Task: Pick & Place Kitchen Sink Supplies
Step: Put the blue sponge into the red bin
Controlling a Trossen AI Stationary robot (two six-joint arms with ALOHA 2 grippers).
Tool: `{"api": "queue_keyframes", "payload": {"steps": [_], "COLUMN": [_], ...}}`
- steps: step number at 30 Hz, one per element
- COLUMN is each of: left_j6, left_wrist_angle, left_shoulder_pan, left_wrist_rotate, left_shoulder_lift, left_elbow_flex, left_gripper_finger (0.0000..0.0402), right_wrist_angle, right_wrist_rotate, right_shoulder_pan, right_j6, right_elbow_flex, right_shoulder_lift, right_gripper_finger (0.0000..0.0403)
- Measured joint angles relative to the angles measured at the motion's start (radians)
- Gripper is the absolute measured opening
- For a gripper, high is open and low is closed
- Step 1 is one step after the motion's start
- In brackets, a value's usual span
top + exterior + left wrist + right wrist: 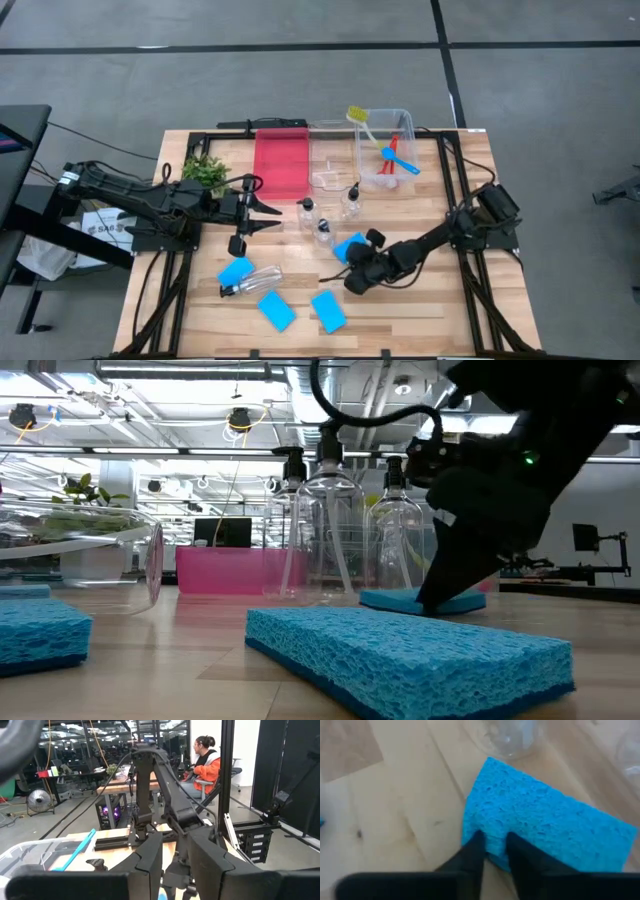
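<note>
Counting four sponges (349,246), four bottles (307,210)

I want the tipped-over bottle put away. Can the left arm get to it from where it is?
Probably yes. The tipped-over bottle lies in the open just in front of the left gripper, nothing between them. One blue sponge touches its pump end, so it might get nudged.

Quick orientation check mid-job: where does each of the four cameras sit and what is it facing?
High: overhead, straight down on table and both arms.
Low: tabletop height, across sponges toward bottles; right end effector enters from above.
Left wrist: past its fingers into the room, seated person.
Right wrist: down at a blue sponge its fingers pinch.
Shared: that sponge, in high, low and right wrist views.
</note>
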Motion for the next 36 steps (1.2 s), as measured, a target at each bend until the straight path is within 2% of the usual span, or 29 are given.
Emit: {"api": "queue_keyframes", "payload": {"steps": [3, 7, 13, 19, 25, 30, 36], "left_j6": [0.0, 0.0, 0.0, 0.0, 0.0, 0.0, -0.005], "left_wrist_angle": [0.002, 0.004, 0.007, 0.01, 0.011, 0.011, 0.011], "left_shoulder_pan": [0.0, 0.0, 0.0, 0.0, 0.0, 0.0, 0.0], "left_wrist_rotate": [0.0, 0.0, 0.0, 0.0, 0.0, 0.0, 0.0], "left_shoulder_lift": [0.005, 0.007, 0.007, 0.007, 0.007, 0.007, 0.009], "left_elbow_flex": [0.0, 0.0, 0.0, 0.0, 0.0, 0.0, 0.0], "left_gripper_finger": [0.0092, 0.0092, 0.0092, 0.0092, 0.0092, 0.0092, 0.0092], "right_wrist_angle": [-0.004, -0.003, -0.003, -0.011, 0.025, 0.09, 0.218], "right_wrist_rotate": [-0.077, -0.132, -0.121, -0.036, 0.113, 0.256, 0.395], "right_shoulder_pan": [0.003, 0.034, 0.09, 0.142, 0.207, 0.243, 0.235], "right_j6": [-0.019, -0.023, -0.071, -0.101, -0.152, -0.268, -0.467], "right_elbow_flex": [0.002, 0.002, 0.002, -0.002, -0.001, -0.001, 0.002], "right_shoulder_lift": [-0.035, -0.065, -0.103, -0.188, -0.262, -0.302, -0.378], "right_gripper_finger": [0.0014, 0.0018, 0.0006, 0.0003, 0.0002, 0.0003, 0.0002]}}
